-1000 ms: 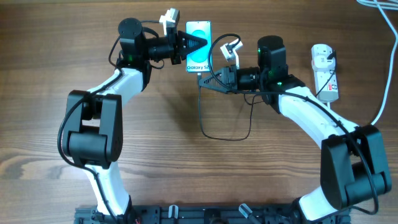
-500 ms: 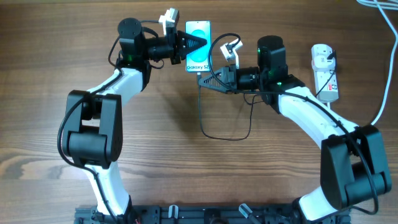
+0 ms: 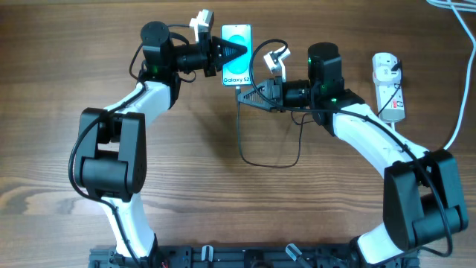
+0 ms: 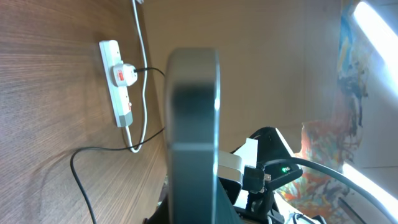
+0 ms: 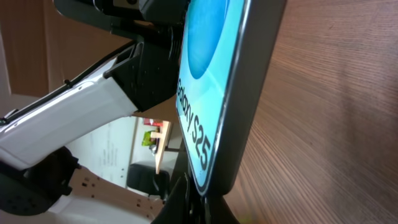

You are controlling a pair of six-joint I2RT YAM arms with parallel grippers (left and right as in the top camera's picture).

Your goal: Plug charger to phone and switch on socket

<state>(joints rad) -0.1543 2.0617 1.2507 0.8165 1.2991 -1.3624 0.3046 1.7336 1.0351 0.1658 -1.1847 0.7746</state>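
The phone (image 3: 237, 56) with a light blue "Galaxy S25" screen is at the back centre of the table. My left gripper (image 3: 239, 52) is shut on it from the left side. In the left wrist view the phone (image 4: 193, 118) shows edge-on between the fingers. My right gripper (image 3: 243, 92) is shut on the black charger plug, held against the phone's bottom edge. In the right wrist view the phone (image 5: 217, 87) stands just above the shut fingers (image 5: 202, 202); the plug itself is mostly hidden. The black cable (image 3: 256, 160) loops down over the table. The white socket strip (image 3: 388, 85) lies at the right.
A white adapter with a red switch is plugged into the socket strip (image 4: 118, 81), and a white cord (image 3: 462, 89) runs off the right edge. The black cable (image 4: 81, 180) trails across the wooden table between the arms.
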